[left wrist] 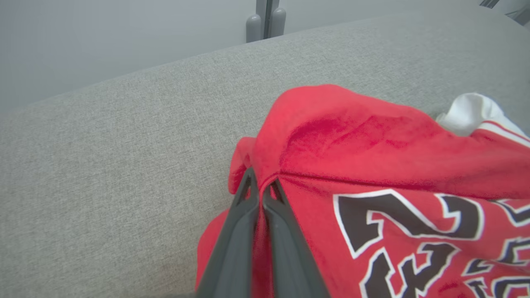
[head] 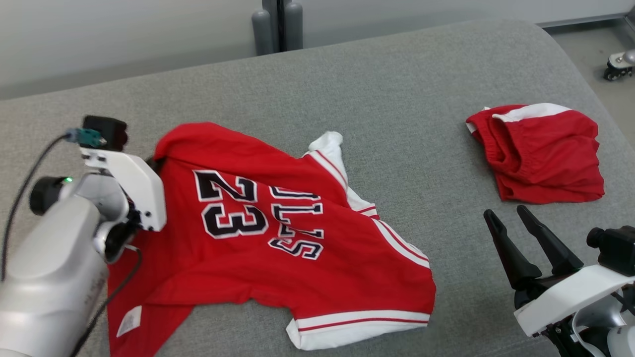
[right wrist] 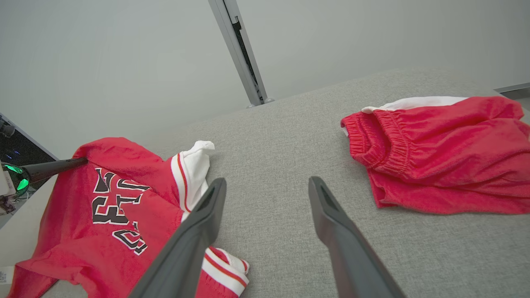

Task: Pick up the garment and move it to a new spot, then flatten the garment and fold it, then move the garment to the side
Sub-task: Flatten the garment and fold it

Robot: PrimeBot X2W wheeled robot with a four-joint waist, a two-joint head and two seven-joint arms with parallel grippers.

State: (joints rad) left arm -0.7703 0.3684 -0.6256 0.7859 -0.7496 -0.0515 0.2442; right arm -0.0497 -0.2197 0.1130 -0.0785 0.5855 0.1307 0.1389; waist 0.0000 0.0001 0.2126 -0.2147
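While our left end effector (left wrist: 260, 182) is pinched shut on the jersey (head: 297, 258)'s far-left edge, it runs diagonally, white-striped trim near-right; right end effector (head: 506, 212) wide open, empty.

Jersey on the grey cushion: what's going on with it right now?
The left gripper is shut on the red jersey, pinching its edge beside the "23". The rest of the jersey lies rumpled on the grey cushion, not yet flattened or folded. The right gripper is open over bare cushion between the jersey and the red shorts, touching neither.
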